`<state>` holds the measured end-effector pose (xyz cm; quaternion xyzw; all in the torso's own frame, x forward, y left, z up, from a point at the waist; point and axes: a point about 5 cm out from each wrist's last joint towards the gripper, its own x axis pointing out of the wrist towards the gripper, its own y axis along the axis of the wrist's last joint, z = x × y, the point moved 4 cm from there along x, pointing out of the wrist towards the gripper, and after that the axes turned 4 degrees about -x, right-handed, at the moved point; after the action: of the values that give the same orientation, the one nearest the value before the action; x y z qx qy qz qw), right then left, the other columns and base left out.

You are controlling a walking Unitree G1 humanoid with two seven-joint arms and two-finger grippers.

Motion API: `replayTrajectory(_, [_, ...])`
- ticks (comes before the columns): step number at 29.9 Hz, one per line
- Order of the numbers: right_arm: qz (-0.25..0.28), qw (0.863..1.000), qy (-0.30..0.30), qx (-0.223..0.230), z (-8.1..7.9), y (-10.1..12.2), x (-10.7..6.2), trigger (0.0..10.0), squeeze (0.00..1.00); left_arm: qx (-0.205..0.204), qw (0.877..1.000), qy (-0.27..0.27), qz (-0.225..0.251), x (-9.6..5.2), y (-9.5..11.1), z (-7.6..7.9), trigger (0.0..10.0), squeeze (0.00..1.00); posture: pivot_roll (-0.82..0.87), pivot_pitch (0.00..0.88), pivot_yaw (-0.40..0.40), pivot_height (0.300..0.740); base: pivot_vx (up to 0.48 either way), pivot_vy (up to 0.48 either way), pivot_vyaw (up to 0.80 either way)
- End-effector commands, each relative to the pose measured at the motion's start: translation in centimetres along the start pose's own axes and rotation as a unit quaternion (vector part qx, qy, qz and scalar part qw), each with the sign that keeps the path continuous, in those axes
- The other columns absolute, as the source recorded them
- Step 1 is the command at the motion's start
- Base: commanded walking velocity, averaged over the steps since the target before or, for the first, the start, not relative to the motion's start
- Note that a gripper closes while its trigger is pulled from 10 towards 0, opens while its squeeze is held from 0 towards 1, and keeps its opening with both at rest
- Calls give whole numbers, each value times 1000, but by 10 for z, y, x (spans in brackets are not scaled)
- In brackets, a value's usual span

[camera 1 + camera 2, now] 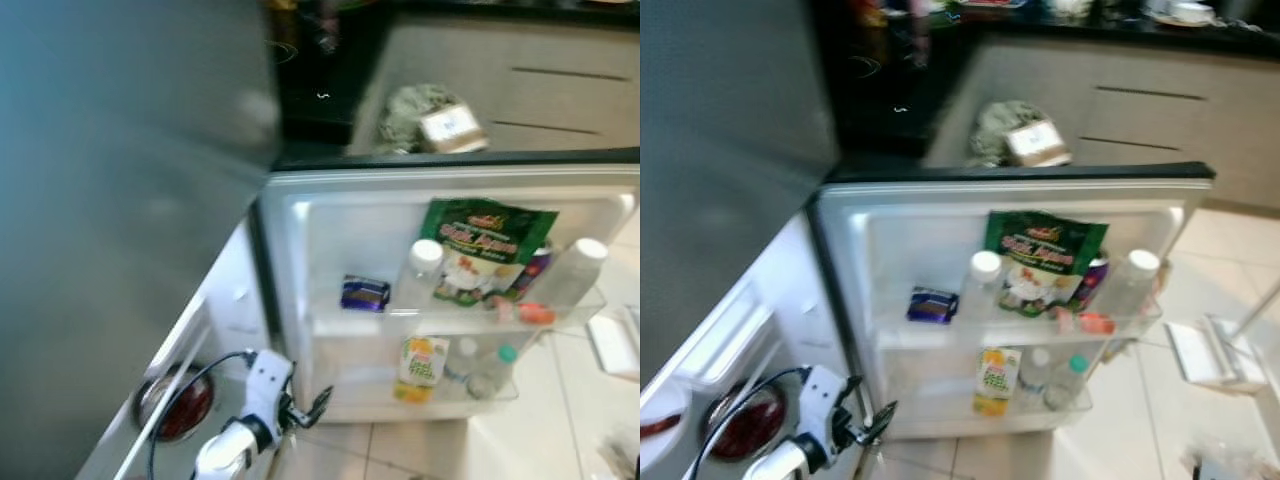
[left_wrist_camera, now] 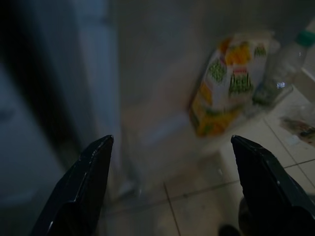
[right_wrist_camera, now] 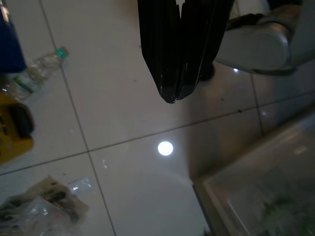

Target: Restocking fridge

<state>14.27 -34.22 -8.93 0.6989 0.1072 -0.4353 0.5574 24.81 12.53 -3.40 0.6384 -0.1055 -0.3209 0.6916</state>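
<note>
Fridge door open, shelves part-stocked; between placements, nothing carried.
Left hand (image 1: 300, 408) spread wide, empty, low before the lower door shelf holding the juice carton (image 1: 422, 368). Right hand (image 3: 172, 93) clenched on nothing, over floor tiles near a loose bottle (image 3: 34, 69). Judged next: fetch a floor item, then lift it to a door shelf.

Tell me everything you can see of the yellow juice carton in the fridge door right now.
The yellow juice carton stands roughly upright in the door's lower shelf, at the left end of its row. It looks like printed cardboard, yellow with a white top, green lettering and fruit pictures. A clear bottle stands right beside it, then a green-capped bottle. The shelf's clear front rail hides its base. The left end effector, open, points toward it without touching.
</note>
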Motion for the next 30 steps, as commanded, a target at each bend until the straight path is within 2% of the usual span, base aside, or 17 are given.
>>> replayTrajectory(1, [-5, 1000, -4, -1, 2, -1, 0, 10000, 0, -1, 1000, -16, -4, 2, 1, 1, 10000, 0, -8, 0, -52, 663, 0, 0, 0])
replayTrajectory(5, [-6, 1000, -6, 0, 3, -2, -1, 10000, 0, -20, 999, -39, -13, 0, -2, 4, 10000, 0, -8, 0, -51, 663, 0, 0, 0])
replayTrajectory(12, [-10, 1000, -7, 0, 3, -4, -1, 10000, 0, -36, 997, -60, -30, -1, -7, 8, 10000, 0, -9, 0, -50, 663, 0, -479, 0])
replayTrajectory(20, [-12, 1000, -7, -2, 3, -5, -1, 10000, 0, -44, 997, -59, -29, 0, -7, 9, 10000, 0, -9, 0, -50, 663, 0, -480, 0])
replayTrajectory(30, [-15, 1000, -7, -3, 2, -6, -1, 10000, 0, -46, 998, -44, -28, 1, -6, 5, 10000, 0, -9, 0, -51, 663, 0, 0, 0])
